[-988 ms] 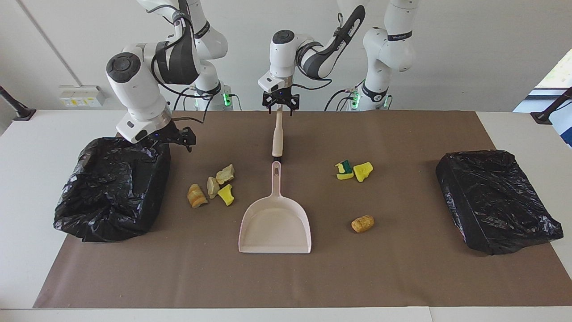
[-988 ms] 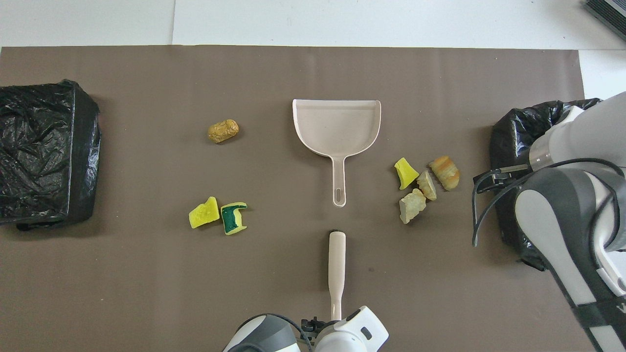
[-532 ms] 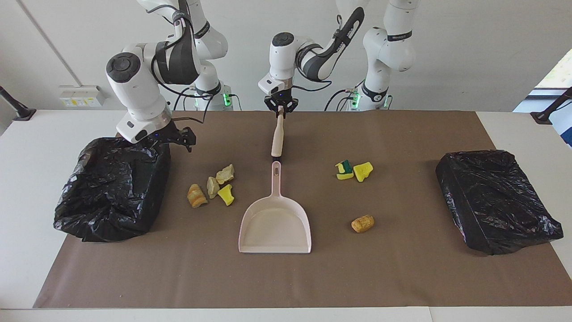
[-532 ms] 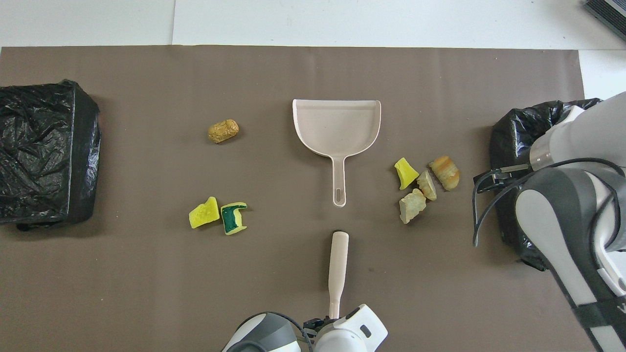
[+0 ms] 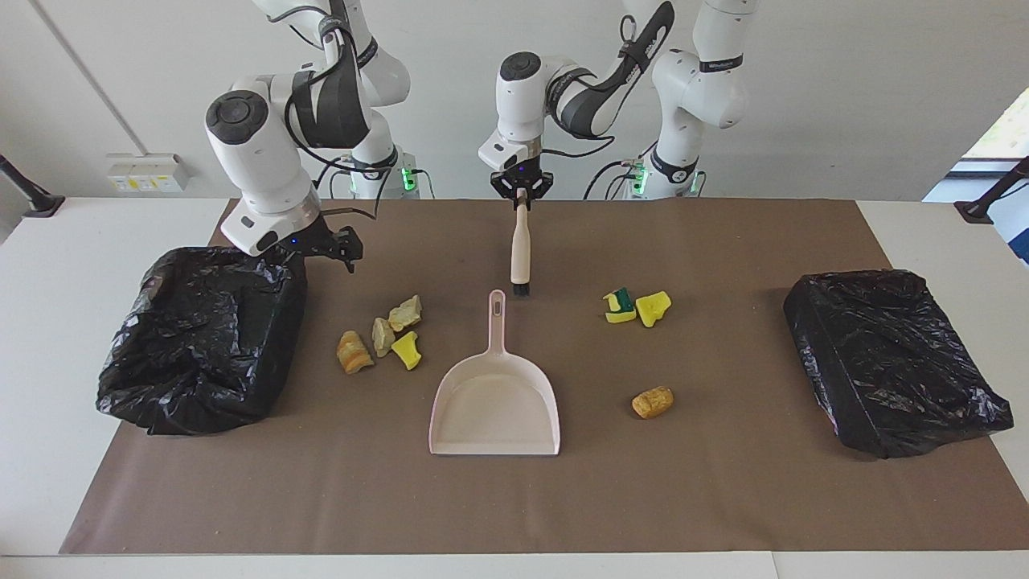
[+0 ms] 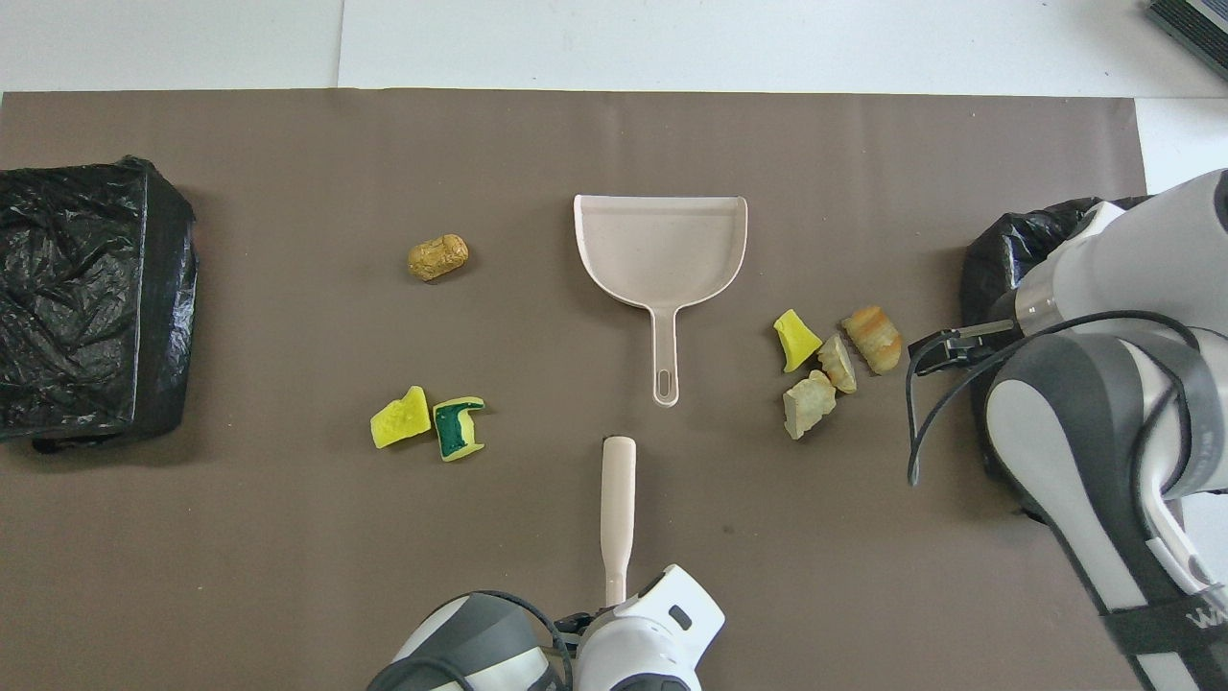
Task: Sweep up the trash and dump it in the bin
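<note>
No legible labels — left gripper (image 5: 521,195) grips brush (image 5: 520,251).

so there's a big brown paper sheet (image 5: 723,498) covering the white tabletop (image 5: 48,338), a grey wall socket box (image 5: 146,172) on the wall, and dark clamp stands at each end (image 5: 24,193) (image 5: 993,193). bit of window (image 5: 1005,129) showing too.

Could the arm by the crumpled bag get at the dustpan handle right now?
Probably yes. The right gripper hangs with jaws open beside the black bag; only mat and scraps lie between it and the dustpan handle. The scraps sit on that line.
</note>
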`<move>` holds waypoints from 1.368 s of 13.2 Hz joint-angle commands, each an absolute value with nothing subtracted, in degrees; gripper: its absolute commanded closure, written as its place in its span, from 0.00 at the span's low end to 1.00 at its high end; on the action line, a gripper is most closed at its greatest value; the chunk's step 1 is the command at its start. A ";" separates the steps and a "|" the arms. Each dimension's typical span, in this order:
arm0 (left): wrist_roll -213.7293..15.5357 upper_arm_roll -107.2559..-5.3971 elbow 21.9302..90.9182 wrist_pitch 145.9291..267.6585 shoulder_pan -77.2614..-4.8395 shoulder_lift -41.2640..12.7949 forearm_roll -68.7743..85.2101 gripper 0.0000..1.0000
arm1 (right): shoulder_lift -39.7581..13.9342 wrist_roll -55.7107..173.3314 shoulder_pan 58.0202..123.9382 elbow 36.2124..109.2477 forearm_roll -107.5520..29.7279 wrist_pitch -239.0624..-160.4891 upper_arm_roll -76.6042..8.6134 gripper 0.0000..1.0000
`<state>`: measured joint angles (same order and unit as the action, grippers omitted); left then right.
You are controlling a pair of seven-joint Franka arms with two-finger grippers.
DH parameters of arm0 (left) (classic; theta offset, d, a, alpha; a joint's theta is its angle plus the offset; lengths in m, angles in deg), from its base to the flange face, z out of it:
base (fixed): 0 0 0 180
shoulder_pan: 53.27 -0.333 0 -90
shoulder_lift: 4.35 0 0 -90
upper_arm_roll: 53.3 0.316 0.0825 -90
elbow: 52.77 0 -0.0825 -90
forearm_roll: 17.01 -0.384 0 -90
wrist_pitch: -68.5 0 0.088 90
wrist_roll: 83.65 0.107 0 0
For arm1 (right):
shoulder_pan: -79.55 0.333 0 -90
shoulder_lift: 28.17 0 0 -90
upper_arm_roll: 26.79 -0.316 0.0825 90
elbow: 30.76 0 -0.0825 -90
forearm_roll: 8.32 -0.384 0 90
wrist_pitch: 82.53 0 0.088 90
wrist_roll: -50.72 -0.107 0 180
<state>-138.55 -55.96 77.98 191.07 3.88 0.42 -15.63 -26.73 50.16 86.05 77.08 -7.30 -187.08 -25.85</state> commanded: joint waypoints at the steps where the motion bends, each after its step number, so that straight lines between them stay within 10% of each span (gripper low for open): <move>1: -137.45 -56.20 77.92 186.81 -1.04 2.76 -17.52 1.00 | -23.96 46.16 89.38 72.79 -7.80 -187.38 -26.00 0.00; 8: -124.75 -56.20 76.70 183.99 -23.97 4.70 -26.06 1.00 | -9.02 31.93 98.79 59.60 -12.08 -189.74 -26.09 0.00; 18: -107.47 -56.20 84.94 192.60 -41.23 6.19 -26.06 1.00 | -5.84 25.50 109.43 66.88 -9.82 -196.34 -26.00 0.00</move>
<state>-107.45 -55.39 81.15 190.46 -40.89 3.81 -25.15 -4.75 28.08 108.24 64.33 -11.31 -195.87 -26.18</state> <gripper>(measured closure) 0.740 0.000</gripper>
